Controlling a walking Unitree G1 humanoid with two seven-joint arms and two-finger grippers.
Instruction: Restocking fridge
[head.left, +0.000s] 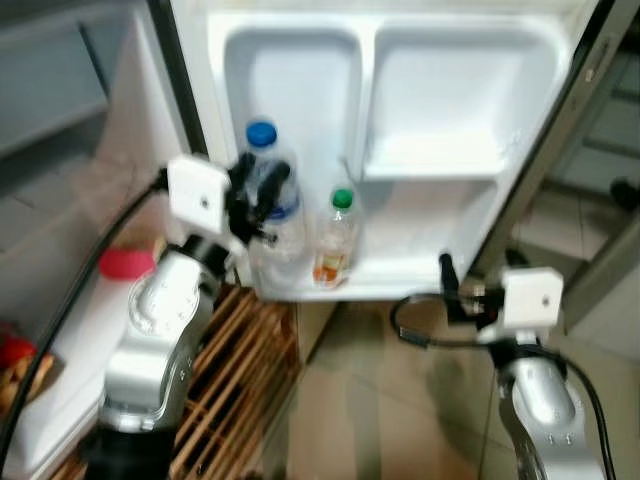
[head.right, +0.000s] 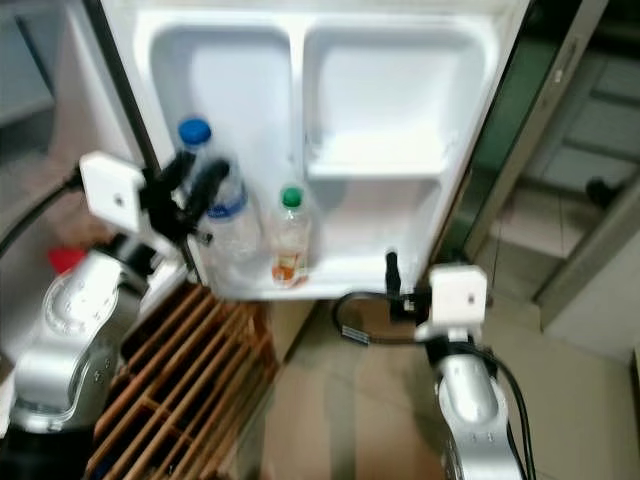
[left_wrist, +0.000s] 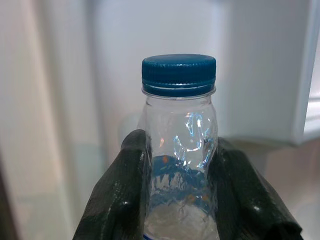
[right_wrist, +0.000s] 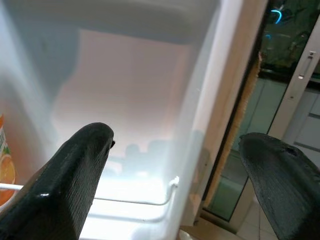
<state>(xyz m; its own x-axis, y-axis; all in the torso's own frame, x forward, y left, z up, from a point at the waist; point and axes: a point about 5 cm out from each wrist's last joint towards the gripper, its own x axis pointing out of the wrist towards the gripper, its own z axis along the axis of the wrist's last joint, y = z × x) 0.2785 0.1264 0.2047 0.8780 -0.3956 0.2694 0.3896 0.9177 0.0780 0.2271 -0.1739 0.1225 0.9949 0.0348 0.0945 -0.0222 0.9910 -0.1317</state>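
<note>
Placement was under way: left tool (head.left: 262, 196) gripped the bottle (head.left: 270, 205) on the door shelf (head.left: 400, 275), juice (head.left: 335, 240) at its three o'clock. Right tool (head.left: 480, 275) hung open. Next, release and withdraw cleanly.

Right gripper (right_wrist: 177, 165) is spread wide, one black finger (right_wrist: 70, 175) at eight o'clock and the other at four, nothing between them. Straight ahead sits the white door shelf (right_wrist: 125, 100) with its thin wire rail (right_wrist: 150, 202) at six. An orange-labelled bottle (right_wrist: 4, 170) peeks in at nine, and a glass door (right_wrist: 290, 90) stands off at two o'clock.
</note>
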